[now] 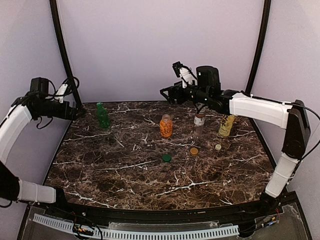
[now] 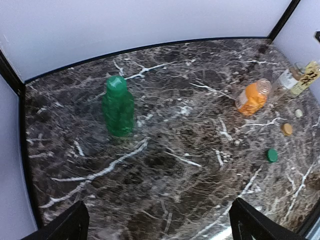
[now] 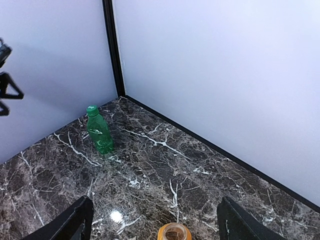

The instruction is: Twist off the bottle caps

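The slim green bottle [image 1: 102, 115] stands at the back left with its green cap [image 2: 116, 85] on; it also shows in the right wrist view [image 3: 99, 131]. The orange juice bottle [image 1: 166, 126] stands uncapped, its mouth open [image 3: 174, 233]. The brown bottle [image 1: 199, 123] and the yellow tea bottle [image 1: 226, 125] stand to its right. A green cap [image 1: 166, 157], a golden-brown cap [image 1: 194, 151] and a cream-white cap [image 1: 218, 147] lie loose on the table. My left gripper [image 1: 76, 112] is open and empty, left of the green bottle. My right gripper [image 1: 166, 93] is open and empty, high above the orange bottle.
The dark marble table [image 1: 130, 180] is enclosed by pale walls with black corner posts [image 1: 65, 55]. In the left wrist view the orange bottle [image 2: 252, 97] and the loose caps sit at the far right. The front half of the table holds nothing.
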You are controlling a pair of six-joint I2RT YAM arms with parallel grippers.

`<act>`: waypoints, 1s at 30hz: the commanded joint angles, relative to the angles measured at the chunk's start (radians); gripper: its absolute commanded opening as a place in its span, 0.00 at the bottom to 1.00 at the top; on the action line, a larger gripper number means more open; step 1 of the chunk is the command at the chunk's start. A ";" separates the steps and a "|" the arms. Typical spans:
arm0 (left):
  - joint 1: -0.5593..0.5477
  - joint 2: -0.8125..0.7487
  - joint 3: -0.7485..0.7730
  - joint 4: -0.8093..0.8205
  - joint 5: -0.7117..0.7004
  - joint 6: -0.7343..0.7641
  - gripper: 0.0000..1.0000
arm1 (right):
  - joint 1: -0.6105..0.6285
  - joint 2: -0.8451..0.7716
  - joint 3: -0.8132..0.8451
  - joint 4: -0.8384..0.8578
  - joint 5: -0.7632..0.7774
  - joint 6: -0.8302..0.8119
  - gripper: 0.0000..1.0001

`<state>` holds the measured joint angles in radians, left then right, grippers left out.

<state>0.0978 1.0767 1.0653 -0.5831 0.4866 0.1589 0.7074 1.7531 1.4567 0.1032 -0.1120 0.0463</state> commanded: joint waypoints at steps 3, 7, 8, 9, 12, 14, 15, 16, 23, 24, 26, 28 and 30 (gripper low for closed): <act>-0.017 0.499 0.590 -0.497 -0.261 0.281 0.99 | 0.021 -0.080 -0.064 -0.014 -0.024 0.015 0.85; -0.023 0.640 0.732 -0.381 -0.231 0.211 0.99 | 0.042 -0.098 -0.065 -0.033 -0.009 0.012 0.85; -0.026 0.667 0.746 -0.324 -0.197 0.188 0.99 | 0.046 -0.099 -0.061 -0.043 -0.003 0.010 0.85; -0.033 0.676 0.761 -0.293 -0.174 0.142 0.99 | 0.048 -0.101 -0.054 -0.055 0.004 0.010 0.85; -0.078 0.703 0.749 -0.170 -0.142 0.108 0.99 | 0.054 -0.105 -0.032 -0.090 0.029 0.013 0.85; -0.139 0.707 0.712 -0.103 -0.180 0.123 0.99 | 0.060 -0.111 -0.024 -0.099 0.047 0.013 0.85; -0.163 0.708 0.677 -0.053 -0.192 0.121 0.99 | 0.063 -0.112 -0.021 -0.099 0.056 0.013 0.85; -0.171 0.711 0.647 -0.030 -0.216 0.115 0.99 | 0.066 -0.113 -0.017 -0.100 0.063 0.013 0.85; -0.202 0.758 0.562 0.149 -0.463 0.108 0.99 | 0.079 -0.108 0.004 -0.139 0.086 0.013 0.85; -0.208 0.768 0.551 0.154 -0.484 0.114 0.99 | 0.080 -0.105 0.010 -0.142 0.088 0.012 0.85; -0.210 0.774 0.529 0.173 -0.505 0.106 0.99 | 0.083 -0.096 0.019 -0.150 0.093 0.008 0.85; -0.211 0.773 0.506 0.195 -0.510 0.099 0.98 | 0.085 -0.089 0.026 -0.154 0.096 0.001 0.85; -0.211 0.768 0.482 0.213 -0.494 0.090 0.96 | 0.086 -0.082 0.031 -0.160 0.099 -0.005 0.85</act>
<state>-0.1066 1.8553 1.5959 -0.4332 0.0345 0.2672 0.7830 1.6752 1.4528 -0.0387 -0.0349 0.0532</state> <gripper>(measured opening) 0.984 0.848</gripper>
